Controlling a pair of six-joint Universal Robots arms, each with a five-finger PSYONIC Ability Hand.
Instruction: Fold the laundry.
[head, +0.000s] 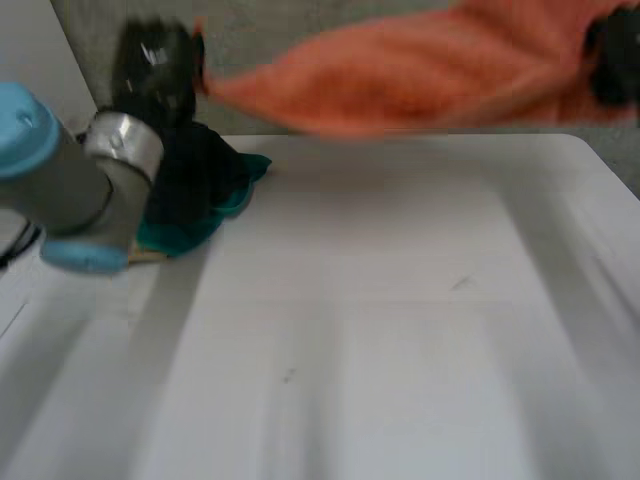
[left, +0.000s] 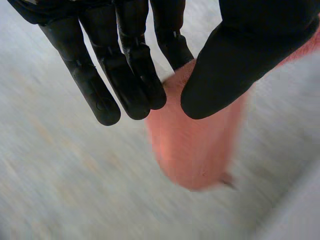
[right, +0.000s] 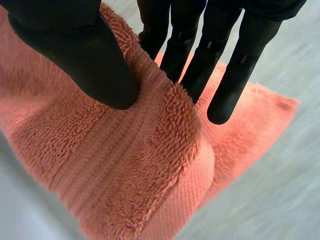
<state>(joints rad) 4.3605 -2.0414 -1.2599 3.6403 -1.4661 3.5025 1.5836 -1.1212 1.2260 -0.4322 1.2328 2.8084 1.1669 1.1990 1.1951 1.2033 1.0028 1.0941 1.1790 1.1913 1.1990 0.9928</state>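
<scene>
Towel (head: 420, 75), orange terry, aloft and pinched at both ends

Holds it stretched between the two hands, above the far edge of the white table (head: 400, 320), and touches the tabletop nowhere in the head view. Runs roughly level, about as high at the right hand (head: 612, 62) as at the left hand (head: 155, 65).

With the left hand: clamps one end of the towel between the thumb (left: 230, 70) and the fingers (left: 125, 75). Keeps the fingers nearly straight and close together, with the thumb tip set against the cloth opposite them. Lets a short flap hang down past the fingertips in the left wrist view.

With the right hand: pinches a raised ridge of the towel between the thumb (right: 85, 60) and the fingers (right: 200, 60). Lays the fingers straight and side by side along one flank of the ridge, the thumb on the other. Shows thick loops in the right wrist view, a ribbed woven band passing under the thumb, and a towel corner beyond the fingertips.

On the table, near its far left corner and just beside the left arm (head: 70, 190): a small heap of teal and dark cloth (head: 205, 190), apart from the towel.
</scene>
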